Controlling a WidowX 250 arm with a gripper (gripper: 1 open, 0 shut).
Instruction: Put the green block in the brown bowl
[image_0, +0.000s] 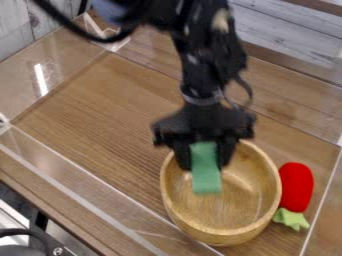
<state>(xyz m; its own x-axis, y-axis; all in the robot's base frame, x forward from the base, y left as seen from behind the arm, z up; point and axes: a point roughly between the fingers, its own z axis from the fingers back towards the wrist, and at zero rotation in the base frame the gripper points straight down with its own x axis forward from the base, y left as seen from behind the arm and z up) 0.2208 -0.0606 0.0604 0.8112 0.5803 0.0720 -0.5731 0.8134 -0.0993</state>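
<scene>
Black and blurred, the gripper (203, 152) pointed straight down in the middle of the only view, its two fingers (171, 148) partly spread and clamped on the upper end of the green block (206, 170). That block hung upright between the jaws, its lower end dangling free inside the outline of the brown bowl (182, 213), over the bowl's upper left portion; whether it touched the wood could not be told, though it seemed to hang clear of the floor of the bowl. Above the gripper, the dark arm (201, 50) rose toward the upper middle of the frame, cables trailing from it toward the upper left.

The bowl sat at the lower right of centre, its thick rim and pale grain plain to see, resting on the wooden tabletop (94, 110). Just beside the bowl's right edge, at the right of the frame, lay a red strawberry toy (297, 187) with green leaves at its lower end, close against the rim. Clear plastic walls (40, 75) fenced the table surface along the left and the bottom of the frame, and a grey planked wall (287, 30) filled the upper right.
</scene>
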